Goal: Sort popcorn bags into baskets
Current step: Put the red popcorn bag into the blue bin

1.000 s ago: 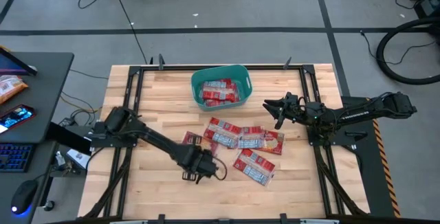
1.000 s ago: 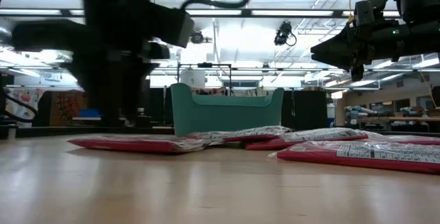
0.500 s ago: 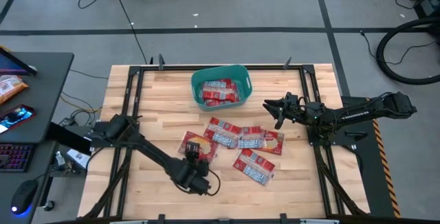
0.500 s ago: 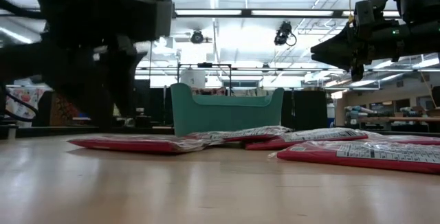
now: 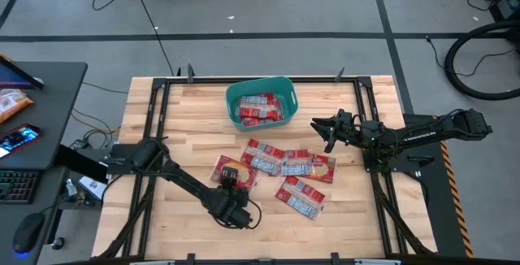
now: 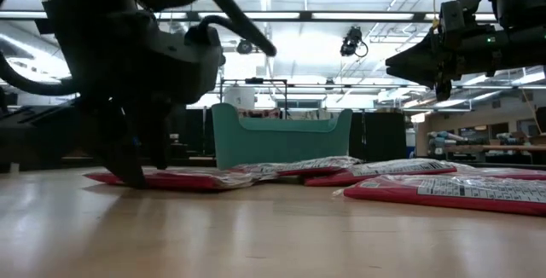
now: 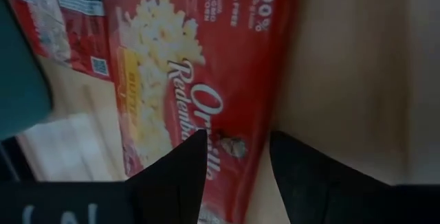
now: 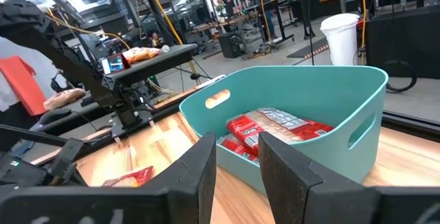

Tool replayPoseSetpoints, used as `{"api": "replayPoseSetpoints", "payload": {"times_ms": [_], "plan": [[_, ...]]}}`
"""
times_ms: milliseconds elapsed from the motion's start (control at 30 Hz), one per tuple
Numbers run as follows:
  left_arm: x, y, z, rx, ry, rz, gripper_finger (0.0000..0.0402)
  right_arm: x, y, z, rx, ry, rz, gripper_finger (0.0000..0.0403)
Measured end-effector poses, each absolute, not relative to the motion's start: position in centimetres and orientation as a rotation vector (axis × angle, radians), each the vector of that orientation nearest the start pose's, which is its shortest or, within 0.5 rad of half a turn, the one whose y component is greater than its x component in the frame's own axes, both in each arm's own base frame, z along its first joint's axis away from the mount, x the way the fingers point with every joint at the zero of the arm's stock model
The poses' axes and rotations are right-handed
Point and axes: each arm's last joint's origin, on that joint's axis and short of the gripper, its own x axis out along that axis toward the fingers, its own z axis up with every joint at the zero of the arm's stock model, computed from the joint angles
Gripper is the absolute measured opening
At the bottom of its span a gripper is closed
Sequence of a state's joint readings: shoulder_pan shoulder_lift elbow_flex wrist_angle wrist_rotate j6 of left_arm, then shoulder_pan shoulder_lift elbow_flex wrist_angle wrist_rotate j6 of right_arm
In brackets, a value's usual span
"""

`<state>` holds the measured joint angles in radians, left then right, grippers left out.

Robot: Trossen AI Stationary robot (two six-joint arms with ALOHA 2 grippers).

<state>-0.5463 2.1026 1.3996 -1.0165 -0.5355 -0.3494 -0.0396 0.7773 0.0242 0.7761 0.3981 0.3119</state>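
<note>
The left gripper [image 5: 229, 185] pointed down at the near left end of the packet cluster, its jaws spread with a clear gap, one finger [image 7: 180, 170] over the edge of a red popcorn bag [image 7: 199, 80] printed with a popcorn picture and the other over bare wood. In the low view the fingertips reached down to that bag [image 6: 175, 177], though actual contact could not be made out. Nothing was pinched between the jaws.

The right gripper [image 5: 323, 126] hung above the worktop [image 5: 162, 119] just right of the teal tub [image 5: 284, 94], facing it, jaws parted and empty; its wrist view looked past both fingers [image 8: 199, 176] into the tub [image 8: 323, 93].

Several popcorn bags [image 5: 260, 108] lay inside the tub, stacked flat. The other bags [image 5: 288, 163] lay spread on the worktop in front of the tub, some overlapping, with one [image 5: 301, 196] nearest the front edge and the leftmost one [image 5: 230, 170] at the left gripper.

A dark desk [image 5: 41, 119] stood to the left of the worktop.
</note>
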Motion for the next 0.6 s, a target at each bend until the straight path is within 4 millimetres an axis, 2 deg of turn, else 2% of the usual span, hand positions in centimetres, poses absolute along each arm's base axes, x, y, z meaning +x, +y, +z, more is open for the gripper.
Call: {"api": "replayPoseSetpoints", "payload": {"times_ms": [167, 267, 467, 600], "plan": [[32.2, -17.4, 12.1, 0.620, 1.447, 0.257, 0.0152, 14.5, -1.7, 16.7, 0.311, -0.091, -0.431, 0.0115], [32.2, -17.1, 11.7, 0.627, 1.472, 0.261, 0.0117, 14.5, -1.7, 16.7, 0.311, -0.091, -0.431, 0.0115], [32.4, -16.6, 11.6, 0.579, 1.490, 0.284, 0.0024, 14.5, -1.7, 16.7, 0.311, -0.091, -0.430, 0.0115], [32.3, -16.7, 11.6, 0.582, 1.490, 0.286, 0.0008, 14.5, -1.7, 16.7, 0.311, -0.091, -0.431, 0.0115]]}}
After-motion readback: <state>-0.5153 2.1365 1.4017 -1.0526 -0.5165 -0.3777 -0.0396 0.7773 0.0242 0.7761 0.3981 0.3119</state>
